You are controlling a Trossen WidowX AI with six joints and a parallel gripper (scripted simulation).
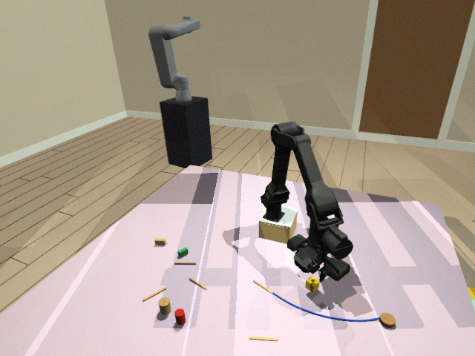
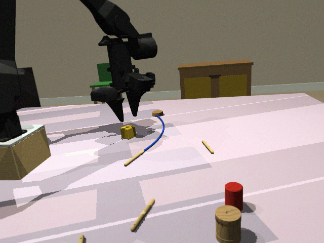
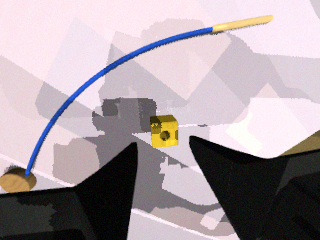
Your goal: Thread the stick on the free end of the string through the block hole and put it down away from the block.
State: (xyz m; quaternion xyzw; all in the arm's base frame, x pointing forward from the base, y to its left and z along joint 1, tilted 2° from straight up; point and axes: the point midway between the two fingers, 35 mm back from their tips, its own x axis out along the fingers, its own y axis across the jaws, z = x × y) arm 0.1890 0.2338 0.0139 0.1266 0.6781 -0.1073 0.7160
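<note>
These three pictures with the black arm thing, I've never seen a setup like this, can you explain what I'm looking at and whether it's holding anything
The black machine is a robot arm bolted to a small base on a pale table. Its two pointed fingers form the gripper.

One picture looks down from high up across the table, one looks low from the table's side, and one comes from a camera on the wrist, looking past the fingers.

On the table lie a small yellow block with a hole, and a blue string joining a round wooden button to a thin stick. Loose sticks, a red cylinder and a wooden cylinder lie nearby.

The gripper holds nothing: its fingers stand partly open, above the block.
</note>
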